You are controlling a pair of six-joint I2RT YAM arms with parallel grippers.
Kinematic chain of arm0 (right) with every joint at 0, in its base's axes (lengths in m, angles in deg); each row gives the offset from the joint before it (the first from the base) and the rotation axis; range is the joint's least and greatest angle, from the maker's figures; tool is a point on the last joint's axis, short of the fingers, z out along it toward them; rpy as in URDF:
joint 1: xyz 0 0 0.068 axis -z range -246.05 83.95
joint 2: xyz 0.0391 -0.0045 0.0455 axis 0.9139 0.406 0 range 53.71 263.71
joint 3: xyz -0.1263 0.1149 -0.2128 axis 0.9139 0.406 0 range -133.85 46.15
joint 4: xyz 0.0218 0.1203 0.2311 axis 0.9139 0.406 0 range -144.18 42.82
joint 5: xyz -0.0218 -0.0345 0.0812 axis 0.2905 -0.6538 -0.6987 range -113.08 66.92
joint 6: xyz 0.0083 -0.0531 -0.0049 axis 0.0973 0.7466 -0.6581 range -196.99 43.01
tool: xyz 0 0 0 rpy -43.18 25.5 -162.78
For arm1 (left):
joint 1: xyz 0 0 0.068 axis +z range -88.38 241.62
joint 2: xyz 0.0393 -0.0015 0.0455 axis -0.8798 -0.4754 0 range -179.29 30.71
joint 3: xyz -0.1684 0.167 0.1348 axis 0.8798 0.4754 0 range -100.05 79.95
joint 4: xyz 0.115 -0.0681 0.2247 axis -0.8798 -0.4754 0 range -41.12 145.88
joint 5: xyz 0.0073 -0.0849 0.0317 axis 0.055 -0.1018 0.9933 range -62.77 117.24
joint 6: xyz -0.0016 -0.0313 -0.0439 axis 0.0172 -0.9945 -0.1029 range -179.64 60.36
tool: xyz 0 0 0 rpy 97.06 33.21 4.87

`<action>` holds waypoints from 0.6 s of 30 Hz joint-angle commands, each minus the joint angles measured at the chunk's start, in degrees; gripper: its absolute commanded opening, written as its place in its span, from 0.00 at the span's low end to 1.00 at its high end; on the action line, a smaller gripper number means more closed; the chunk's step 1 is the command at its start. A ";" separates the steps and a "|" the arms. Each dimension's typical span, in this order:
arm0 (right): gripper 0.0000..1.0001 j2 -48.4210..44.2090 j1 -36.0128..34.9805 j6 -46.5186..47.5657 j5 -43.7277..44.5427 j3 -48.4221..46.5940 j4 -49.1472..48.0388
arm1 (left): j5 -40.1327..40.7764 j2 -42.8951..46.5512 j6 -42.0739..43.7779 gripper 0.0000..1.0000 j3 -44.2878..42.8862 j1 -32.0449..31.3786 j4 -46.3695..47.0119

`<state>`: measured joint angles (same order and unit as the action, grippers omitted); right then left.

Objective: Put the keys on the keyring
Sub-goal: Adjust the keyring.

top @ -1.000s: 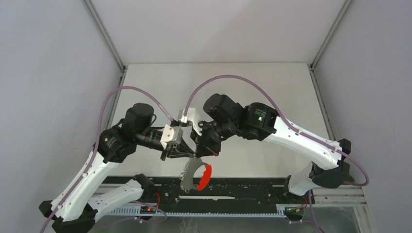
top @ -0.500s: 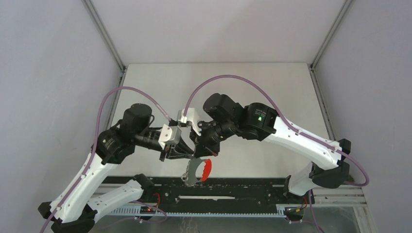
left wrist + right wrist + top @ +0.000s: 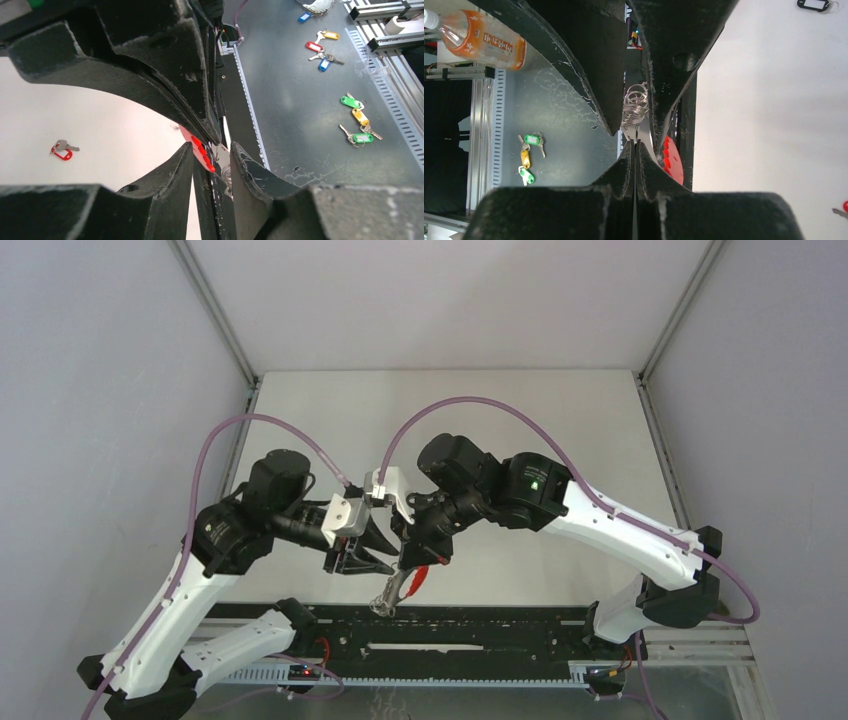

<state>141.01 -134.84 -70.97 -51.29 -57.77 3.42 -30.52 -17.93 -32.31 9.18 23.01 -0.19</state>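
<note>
Seen from above, the right gripper is pinched closed on the keyring, its silvery end hanging at its 6 o'clock near the front edge of the table. The keyring shows as wire loops just above the pinch, its red grip at 4 o'clock. The left gripper sits at 9 o'clock; I cannot tell whether it grips anything. An orange bottle has white label lettering too small to read.

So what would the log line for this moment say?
left jaws: open around keyring | right jaws: shut on keyring | red grip: part of keyring
</note>
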 commanded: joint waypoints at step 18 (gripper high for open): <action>0.00 -1.09 -0.38 0.57 -2.36 -1.59 -1.98 | 3.47 0.47 0.52 0.21 1.38 -0.30 -1.92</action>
<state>141.01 -134.82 -70.88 -52.05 -57.72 3.31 -29.25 -17.87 -32.61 9.27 22.98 -0.72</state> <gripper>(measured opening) 0.006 0.196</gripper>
